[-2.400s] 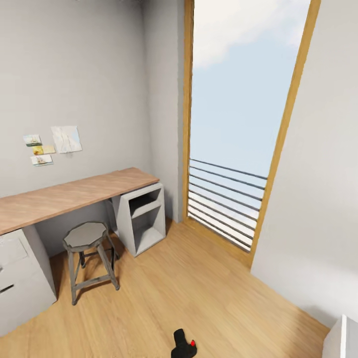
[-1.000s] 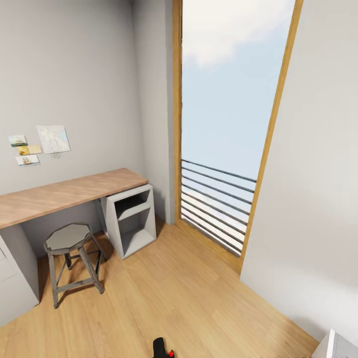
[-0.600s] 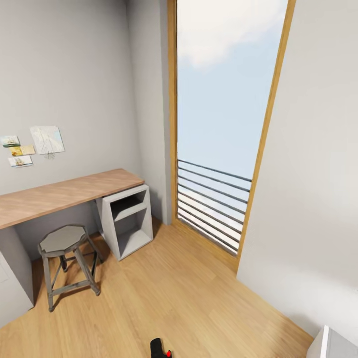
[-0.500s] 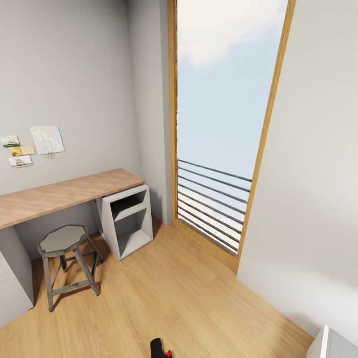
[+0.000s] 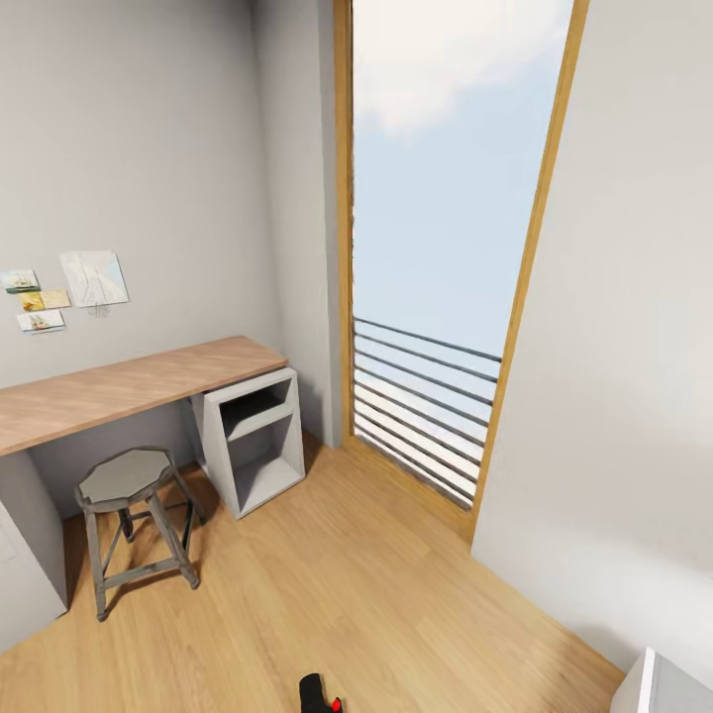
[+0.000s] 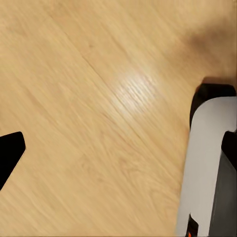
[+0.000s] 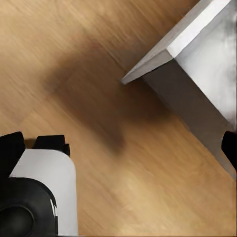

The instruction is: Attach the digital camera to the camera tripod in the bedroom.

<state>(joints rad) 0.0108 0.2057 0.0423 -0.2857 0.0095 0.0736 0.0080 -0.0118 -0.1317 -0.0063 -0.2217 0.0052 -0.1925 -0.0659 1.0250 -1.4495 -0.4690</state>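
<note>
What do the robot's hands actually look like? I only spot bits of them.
Little of them shows. The left jaws end in a plain black, blunt-pointed fingertip, and the right jaws' fingertips look the same, with no cables or markings. Beside them sits a rounded pale grey shell with black parts and a small orange mark, seemingly part of the robot's body.

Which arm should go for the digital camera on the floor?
Left, probably. The digital camera lies just left of centre in the head view, and a grey cabinet crowds the right claw.
</note>
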